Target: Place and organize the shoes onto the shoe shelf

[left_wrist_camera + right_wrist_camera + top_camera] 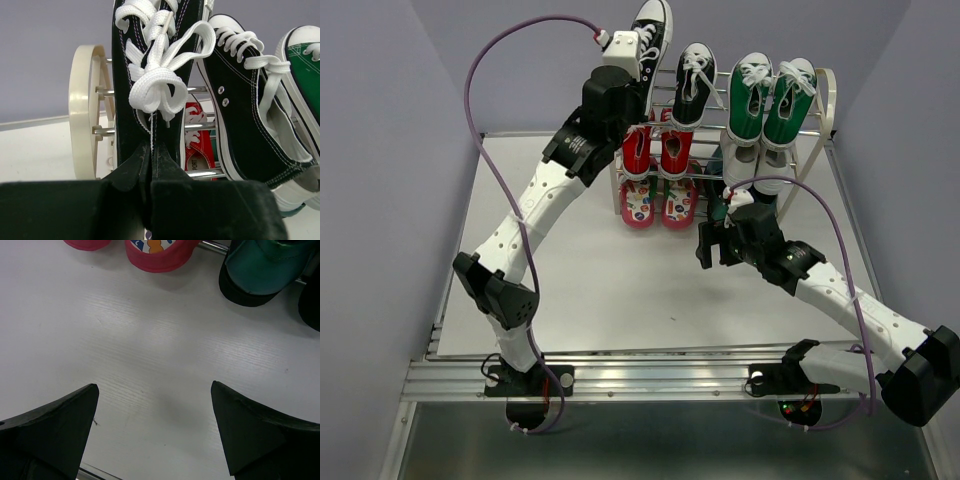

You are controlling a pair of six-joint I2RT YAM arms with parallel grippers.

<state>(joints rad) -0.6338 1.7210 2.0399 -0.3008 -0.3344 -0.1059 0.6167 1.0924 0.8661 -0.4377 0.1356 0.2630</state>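
My left gripper (pixel 640 76) is shut on the heel of a black-white sneaker (pixel 651 35) and holds it toe-up at the top left corner of the shoe shelf (pixel 828 110). In the left wrist view the gripper (pixel 151 151) pinches this sneaker (pixel 127 105) beside the cream side frame (pixel 80 110). Its mate (pixel 692 85) stands on the top tier, also in the left wrist view (pixel 240 120). Red sneakers (pixel 656 150) sit on the middle tier. Flip-flops (pixel 658 203) lie at the bottom. My right gripper (pixel 706 246) is open and empty over the table (pixel 155 400).
Green-and-white sneakers (pixel 772 95) fill the top tier's right half. Dark green boots (pixel 722 190) stand at the shelf's lower right, a toe showing in the right wrist view (pixel 255 270) beside a flip-flop (pixel 155 255). The white table (pixel 580 290) lies in front.
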